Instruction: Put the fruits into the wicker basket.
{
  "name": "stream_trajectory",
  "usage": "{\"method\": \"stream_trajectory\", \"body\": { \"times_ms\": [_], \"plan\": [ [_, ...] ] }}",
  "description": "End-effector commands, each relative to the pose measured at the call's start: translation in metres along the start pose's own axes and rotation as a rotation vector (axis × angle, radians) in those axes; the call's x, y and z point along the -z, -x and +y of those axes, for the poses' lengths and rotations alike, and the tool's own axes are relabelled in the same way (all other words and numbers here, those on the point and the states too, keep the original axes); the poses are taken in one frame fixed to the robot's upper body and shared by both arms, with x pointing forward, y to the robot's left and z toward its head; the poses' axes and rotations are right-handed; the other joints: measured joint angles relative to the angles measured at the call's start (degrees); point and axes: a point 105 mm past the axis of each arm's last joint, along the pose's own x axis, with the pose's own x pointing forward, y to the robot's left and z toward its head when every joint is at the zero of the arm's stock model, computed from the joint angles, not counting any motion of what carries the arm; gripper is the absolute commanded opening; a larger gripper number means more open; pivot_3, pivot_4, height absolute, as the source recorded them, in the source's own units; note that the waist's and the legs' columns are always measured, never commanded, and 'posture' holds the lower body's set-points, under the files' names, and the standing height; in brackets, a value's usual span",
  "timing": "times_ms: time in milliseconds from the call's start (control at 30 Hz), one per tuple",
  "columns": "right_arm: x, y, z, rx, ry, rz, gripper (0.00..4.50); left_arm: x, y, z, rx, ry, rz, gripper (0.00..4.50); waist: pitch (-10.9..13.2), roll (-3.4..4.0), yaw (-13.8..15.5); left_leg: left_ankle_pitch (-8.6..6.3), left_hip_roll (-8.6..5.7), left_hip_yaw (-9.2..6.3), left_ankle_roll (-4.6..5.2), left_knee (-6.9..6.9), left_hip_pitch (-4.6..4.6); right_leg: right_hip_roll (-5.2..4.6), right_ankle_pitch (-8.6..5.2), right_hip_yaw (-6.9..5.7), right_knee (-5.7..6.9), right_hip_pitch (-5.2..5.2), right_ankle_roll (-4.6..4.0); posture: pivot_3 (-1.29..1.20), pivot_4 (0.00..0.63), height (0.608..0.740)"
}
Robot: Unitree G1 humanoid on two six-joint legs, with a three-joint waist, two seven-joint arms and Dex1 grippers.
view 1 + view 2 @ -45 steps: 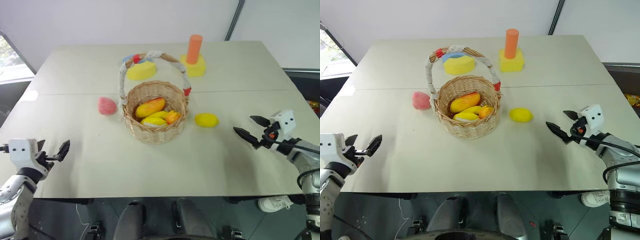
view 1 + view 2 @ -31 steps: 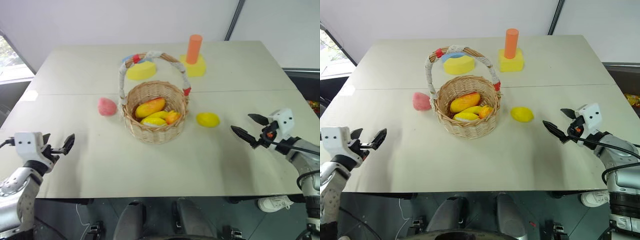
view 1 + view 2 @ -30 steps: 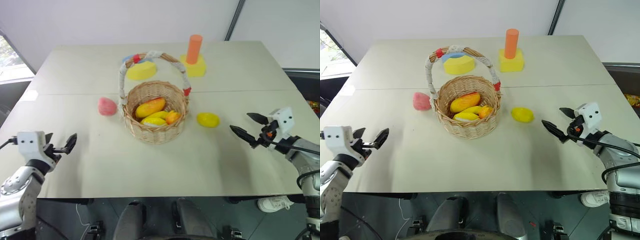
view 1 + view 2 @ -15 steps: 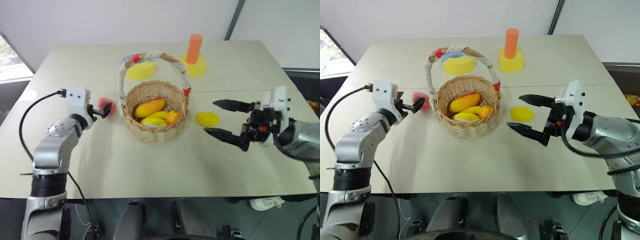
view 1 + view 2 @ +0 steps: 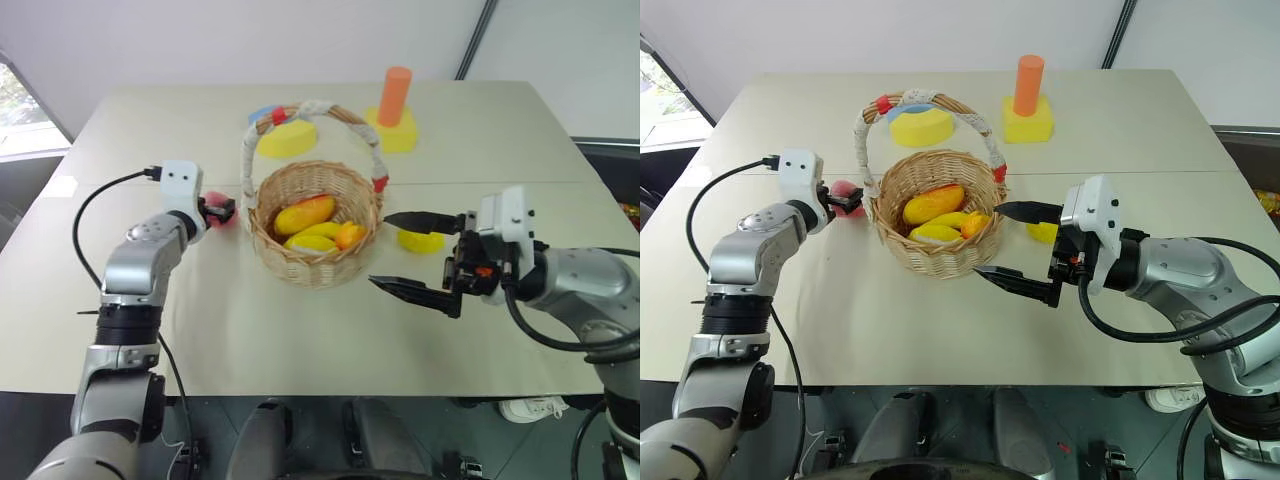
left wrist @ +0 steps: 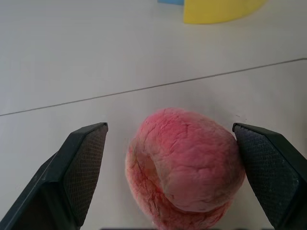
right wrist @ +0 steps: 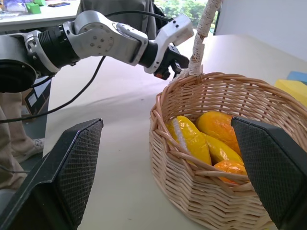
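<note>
Left gripper (image 6: 168,158) has its jaws spread either side of the pink peach (image 6: 184,165), sitting on the table just left of the wicker basket (image 5: 315,235). Right gripper (image 5: 410,255), also wide open and empty, is near the lemon (image 5: 420,241).

Beige table (image 5: 300,340), white wall (image 5: 250,40)

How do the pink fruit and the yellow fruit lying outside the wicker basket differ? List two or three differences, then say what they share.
The pink fruit is pink, rounded and wrinkled; the yellow fruit is a smooth oval. The pink fruit lies on the basket's left, between the fingers of the open left claw; the yellow fruit lies on its right, partly hidden behind the open right claw. Both rest on the table, not yet in the basket.
</note>
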Motion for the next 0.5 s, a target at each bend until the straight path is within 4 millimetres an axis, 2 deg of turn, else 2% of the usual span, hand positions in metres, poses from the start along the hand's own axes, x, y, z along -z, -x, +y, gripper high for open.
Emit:
{"method": "stream_trajectory", "body": {
  "times_ms": [33,133,167,267,333,433,500],
  "plan": [
    [-0.008,-0.002,0.002,-0.001,0.046,-0.031,4.50,0.000,-0.001,0.002,-0.008,0.019,0.006,3.95,0.00,0.00,-0.17,0.00,0.00,0.00,0.00,0.00,0.00,0.00,0.00,0.00,0.00,0.00,0.00,0.00,0.150,0.740],
    [-0.009,-0.004,0.003,0.003,0.051,-0.038,4.50,0.002,0.000,0.004,-0.015,0.009,0.017,2.69,0.00,0.00,-0.13,0.01,0.03,-0.02,-0.01,0.00,0.01,0.03,0.00,0.00,0.02,-0.02,0.00,0.00,0.150,0.740],
    [-0.010,-0.005,0.003,0.005,0.052,-0.040,4.50,0.002,0.001,0.005,-0.020,0.003,0.021,2.52,0.00,0.00,-0.11,0.01,0.03,-0.03,-0.03,0.00,0.01,0.03,0.00,0.00,0.02,-0.02,0.00,0.00,0.150,0.740],
    [-0.010,-0.006,0.002,0.008,0.054,-0.044,4.50,0.003,0.003,0.009,-0.030,-0.016,0.022,2.42,0.00,0.00,-0.13,0.02,0.02,-0.02,-0.03,0.03,0.00,0.02,0.00,0.00,0.02,-0.01,0.00,0.00,0.150,0.740],
    [-0.011,-0.007,0.001,0.014,0.058,-0.045,4.50,-0.009,0.014,0.017,-0.022,-0.008,-0.053,2.42,0.00,0.00,-0.24,0.02,0.02,-0.02,-0.03,0.03,0.01,0.02,0.00,0.00,0.02,-0.01,0.00,0.00,0.150,0.740],
    [-0.011,-0.005,-0.002,0.030,0.064,-0.044,4.50,-0.029,0.048,0.025,0.060,0.022,-0.198,2.42,0.00,0.00,-0.46,0.05,0.04,-0.01,-0.08,-0.01,-0.08,0.03,0.00,0.02,0.02,-0.14,0.00,0.00,0.150,0.740],
    [-0.009,-0.002,-0.007,0.048,0.066,-0.033,4.50,-0.041,0.082,0.015,0.215,0.031,-0.290,2.42,0.00,0.00,-0.41,0.14,0.07,-0.01,-0.25,0.04,-0.47,0.04,0.01,0.02,0.08,-0.55,-0.01,0.00,0.150,0.740]
  ]
}}
